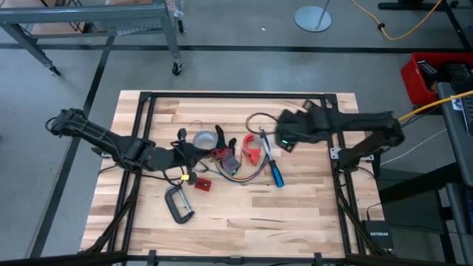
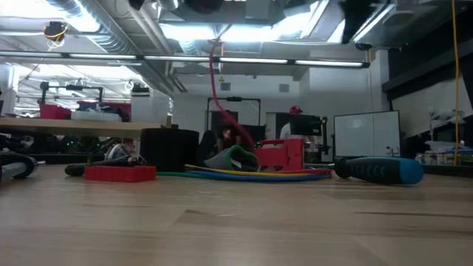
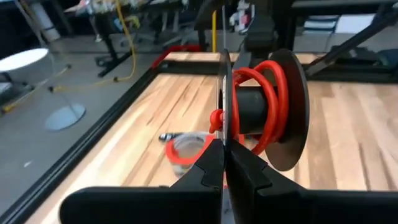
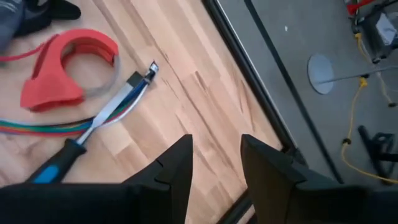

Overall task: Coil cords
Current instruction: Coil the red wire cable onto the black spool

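1. On the wooden table (image 1: 310, 214), my two arms reach in from opposite sides towards a cluster of tools and cords at the middle.
2. My left pincer (image 3: 222, 163) is pressed together on the thin front rim of a black spool (image 3: 292, 118), which I hold above the table's left-centre.
3. The red cord (image 3: 273, 81) is wound in several turns round the spool's hub. Nothing else is on the spool.
4. My right pincer (image 4: 214, 158) hangs spread and empty over the right-centre of the table, touching nothing.
5. The flat rainbow cable (image 4: 37, 127) lies on the wood ahead of my right pincer. From above it curves in a loose arc at the table's middle, and its plug end points towards the far edge.
6. The cable runs between a red tape dispenser (image 4: 68, 65) and a blue-handled screwdriver (image 1: 275, 174), close beside both.
7. My right pincer is the nearer one to this cable. I judge that the next grasp calls for a descent onto the plug end, with the fingers set across the cable's length.
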{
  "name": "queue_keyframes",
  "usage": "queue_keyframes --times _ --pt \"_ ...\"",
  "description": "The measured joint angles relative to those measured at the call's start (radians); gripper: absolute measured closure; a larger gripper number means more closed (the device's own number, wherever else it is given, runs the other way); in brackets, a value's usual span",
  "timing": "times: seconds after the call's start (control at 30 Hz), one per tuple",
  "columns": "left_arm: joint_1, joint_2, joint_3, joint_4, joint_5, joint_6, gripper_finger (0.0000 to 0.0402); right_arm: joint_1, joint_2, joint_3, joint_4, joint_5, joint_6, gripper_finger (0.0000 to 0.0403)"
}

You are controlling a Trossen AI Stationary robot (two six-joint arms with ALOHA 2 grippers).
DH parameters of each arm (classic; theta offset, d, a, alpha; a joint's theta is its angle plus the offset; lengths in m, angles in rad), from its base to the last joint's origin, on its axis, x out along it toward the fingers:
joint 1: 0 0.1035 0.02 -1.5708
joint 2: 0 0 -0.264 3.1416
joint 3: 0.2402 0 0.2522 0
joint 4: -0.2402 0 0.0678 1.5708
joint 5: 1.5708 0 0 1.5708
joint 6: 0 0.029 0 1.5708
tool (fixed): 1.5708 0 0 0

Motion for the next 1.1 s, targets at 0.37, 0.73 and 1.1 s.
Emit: queue_keyframes --times 0.37,0.73,1.1 --pt "0.051 0.035 0.000 0.258 0.187 0.139 0.0402 0.139 -0.451 -0.441 0.368 0.044 0.071 0.0265" --pt "0.209 0.256 0.000 0.583 0.612 0.131 0.0401 0.146 -0.580 -0.900 1.146 -0.186 -0.219 0.0265" --pt "0.238 0.357 0.000 0.584 0.723 0.064 0.0401 0.146 -0.447 -1.024 1.543 -0.270 -0.311 0.0265"
